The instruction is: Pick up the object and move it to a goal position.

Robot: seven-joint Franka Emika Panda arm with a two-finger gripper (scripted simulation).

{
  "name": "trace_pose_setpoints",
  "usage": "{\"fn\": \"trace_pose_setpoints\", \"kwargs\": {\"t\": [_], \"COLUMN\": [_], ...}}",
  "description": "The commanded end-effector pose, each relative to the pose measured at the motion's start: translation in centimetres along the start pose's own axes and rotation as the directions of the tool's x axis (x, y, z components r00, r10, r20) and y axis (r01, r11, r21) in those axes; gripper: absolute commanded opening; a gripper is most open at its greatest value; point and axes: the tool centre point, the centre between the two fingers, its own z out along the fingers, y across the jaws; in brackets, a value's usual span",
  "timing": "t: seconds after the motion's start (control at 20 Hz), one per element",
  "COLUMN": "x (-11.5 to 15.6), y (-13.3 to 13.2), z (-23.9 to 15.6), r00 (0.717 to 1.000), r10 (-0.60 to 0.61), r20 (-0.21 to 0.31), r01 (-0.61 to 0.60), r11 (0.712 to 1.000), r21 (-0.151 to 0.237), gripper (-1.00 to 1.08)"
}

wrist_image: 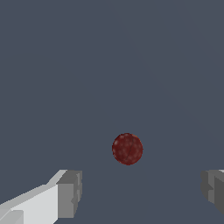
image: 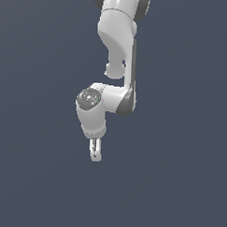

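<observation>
In the wrist view, one ball point(wrist_image: 127, 149) is seen, dark red and roundish, lying on the plain grey desk point(wrist_image: 131, 52). It is placed ahead of the fingers point(wrist_image: 70, 194) and between the lines of the two pads, somewhat nearer the pad attached to the white link than the other pad at the opposite edge of the picture. No contact is made: both pads are well apart from the ball, and clear desk is visible on either side of it. The fingers are spread wide, the gap being several times the ball's width, and nothing is held. Because the ball is round, no long axis is presented, so no particular wrist turn is judged necessary; the coming move is judged to depend on bringing the ball level with the pads and centring it in the gap before closure. In the exterior view, the single arm point(image: 119, 50) is seen hanging from the top of the frame with the gripper point(image: 95, 152) pointed downward, slightly to the exterior view's left of centre. The ball cannot be made out there, so its height relative to the fingertips cannot be confirmed. No goal marker is visible in either view. Counted: one ball, one arm, two fingers.
</observation>
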Motion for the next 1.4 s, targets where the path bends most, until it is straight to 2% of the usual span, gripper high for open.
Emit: {"fn": "trace_pose_setpoints", "kwargs": {"t": [0.0,0.35,0.75,1.35], "x": [0.1,0.4,0.4,0.4], "y": [-0.1,-0.2,-0.2,-0.1], "z": [0.4,1.1,1.6,6.2], "r00": [0.999,0.992,0.991,0.99], "r10": [0.049,0.126,0.133,0.138], "r20": [-0.001,-0.003,-0.003,-0.002], "r01": [-0.049,-0.126,-0.133,-0.138], "r11": [0.999,0.992,0.991,0.99], "r21": [-0.001,-0.003,-0.004,-0.004], "gripper": [1.0,1.0,1.0,1.0]}}
